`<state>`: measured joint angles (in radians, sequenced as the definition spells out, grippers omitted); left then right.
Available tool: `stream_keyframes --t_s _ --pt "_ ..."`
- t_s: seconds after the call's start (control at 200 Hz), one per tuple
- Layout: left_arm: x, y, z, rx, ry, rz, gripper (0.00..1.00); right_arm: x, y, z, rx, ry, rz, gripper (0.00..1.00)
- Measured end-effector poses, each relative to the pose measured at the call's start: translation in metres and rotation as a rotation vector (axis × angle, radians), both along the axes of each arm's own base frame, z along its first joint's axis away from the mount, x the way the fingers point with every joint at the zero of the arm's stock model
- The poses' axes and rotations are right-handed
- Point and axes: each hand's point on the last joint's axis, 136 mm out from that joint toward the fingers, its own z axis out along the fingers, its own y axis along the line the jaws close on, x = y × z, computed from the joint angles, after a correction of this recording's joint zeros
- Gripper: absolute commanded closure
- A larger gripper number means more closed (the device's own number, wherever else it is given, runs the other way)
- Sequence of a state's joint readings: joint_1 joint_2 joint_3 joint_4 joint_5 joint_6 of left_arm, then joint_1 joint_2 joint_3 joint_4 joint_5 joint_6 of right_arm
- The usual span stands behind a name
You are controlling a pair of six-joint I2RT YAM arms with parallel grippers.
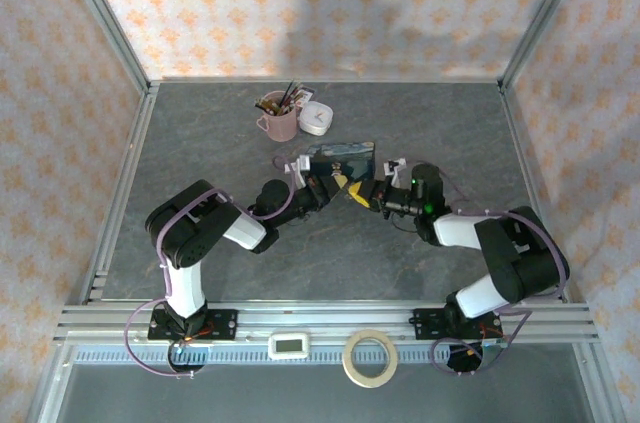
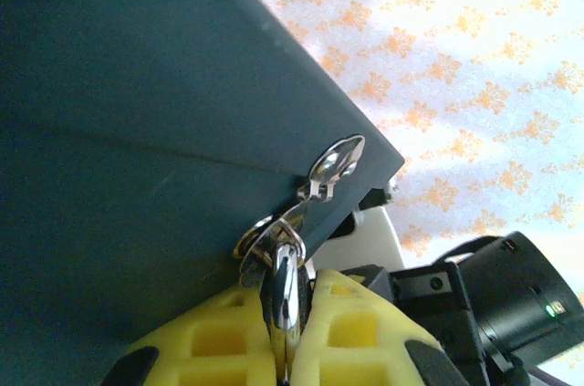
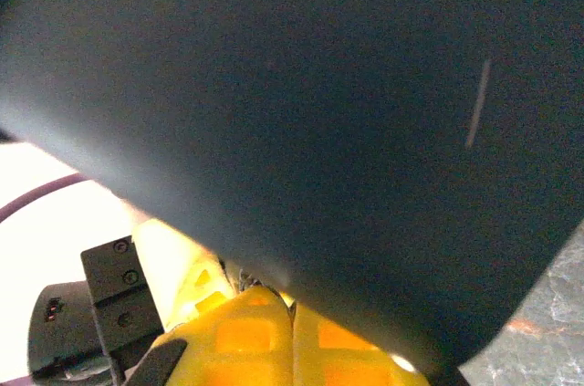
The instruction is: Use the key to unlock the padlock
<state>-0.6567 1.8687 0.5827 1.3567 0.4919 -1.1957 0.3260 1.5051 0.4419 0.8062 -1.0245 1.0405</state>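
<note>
L hand (image 2: 288, 318): yellow fingers pressed together, pinching the silvery padlock. The metal pieces above it are the latch, fixed near the edge of the dark tin (image 2: 137, 130). You've got a firm hold, but I can't tell where the key is (judgement: check this before you try any insertion).

R hand (image 3: 292, 322): fingers closed pad to pad, no gap seen. Can't tell if anything sits betw. them, since the tin's face blocks the tips. Padlock: hidden or too small to pick out here. It's at the L fingertips, and in the top view both hands meet nose to nose at the tin's near edge. That pairing makes sense: one hand steadies the lock, the other feeds the key.

Counts:
- 2 arms, 2 hands
- key pieces: none clearly visible, full no. unclear
- 1 tin

Farther out on the desk (image 1: 330, 263): 1 pink mug (image 1: 279, 123) w/ brushes and 1 white item (image 1: 316, 120) just beside it. On the near rail: 1 tape roll (image 1: 370, 357) and 1 small white gadget (image 1: 291, 345), both well apart from the work.
</note>
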Motion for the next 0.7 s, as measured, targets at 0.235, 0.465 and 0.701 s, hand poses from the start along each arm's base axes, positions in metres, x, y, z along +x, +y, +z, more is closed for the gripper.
stream_keyframes --t_s 0.235,0.465,0.701 --pt "-0.001 -0.001 -0.001 0.006 -0.007 -0.004 1.0 0.001 -0.002 0.002 -0.019 0.01 0.036 0.77" --pt "-0.01 -0.009 0.002 0.074 -0.006 0.002 1.0 0.009 -0.024 -0.01 -0.19 -0.051 -0.058 0.55" --pt "-0.007 -0.015 -0.002 0.128 0.019 0.018 1.0 0.014 -0.04 -0.008 -0.349 -0.153 -0.095 0.53"
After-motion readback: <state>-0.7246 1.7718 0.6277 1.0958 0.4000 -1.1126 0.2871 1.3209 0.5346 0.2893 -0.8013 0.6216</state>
